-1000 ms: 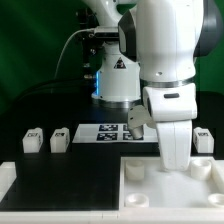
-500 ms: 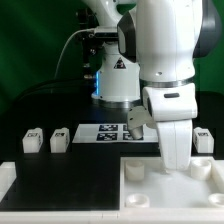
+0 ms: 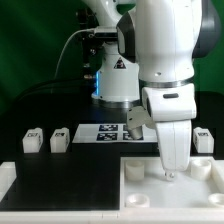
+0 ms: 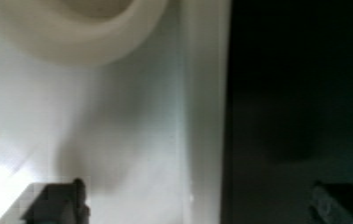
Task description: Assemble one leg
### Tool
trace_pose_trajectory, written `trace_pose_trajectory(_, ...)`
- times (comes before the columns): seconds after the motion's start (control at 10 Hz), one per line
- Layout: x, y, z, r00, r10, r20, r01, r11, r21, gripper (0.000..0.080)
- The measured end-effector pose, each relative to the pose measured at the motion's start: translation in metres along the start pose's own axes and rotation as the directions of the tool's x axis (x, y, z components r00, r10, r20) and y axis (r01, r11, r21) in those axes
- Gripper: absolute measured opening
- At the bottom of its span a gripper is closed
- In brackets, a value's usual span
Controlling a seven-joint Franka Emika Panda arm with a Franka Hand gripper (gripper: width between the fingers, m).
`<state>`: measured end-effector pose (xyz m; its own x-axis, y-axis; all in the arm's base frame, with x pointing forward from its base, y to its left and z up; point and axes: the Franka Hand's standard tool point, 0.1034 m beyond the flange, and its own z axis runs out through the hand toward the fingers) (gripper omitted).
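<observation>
Gripper (image 3: 168, 173), fingers (image 4: 52, 204) spread and holding nothing, hangs low over the white panel (image 3: 150, 188). The nearest leg (image 3: 203, 138) sits just beyond it, toward the exterior view's right. A second leg (image 3: 60, 139) and third leg (image 3: 33, 140) lie well apart, left.

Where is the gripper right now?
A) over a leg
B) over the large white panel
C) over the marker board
B: the gripper hangs low over the large white panel, near its edge, and the wrist view shows the panel's round recess.
</observation>
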<state>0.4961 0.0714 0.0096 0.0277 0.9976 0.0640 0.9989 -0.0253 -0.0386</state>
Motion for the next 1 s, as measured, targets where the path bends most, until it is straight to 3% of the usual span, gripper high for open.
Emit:
trace_pose_trajectory(0.8,0.000,0.000,0.000,1.000,0.013,0.000,-0.013,1.000,0.000,0.0649)
trace_pose_trajectory(1.0,0.026,0.002,-0.022,0.982,0.188,-0.004,-0.188,0.982,-0.031,0.0649)
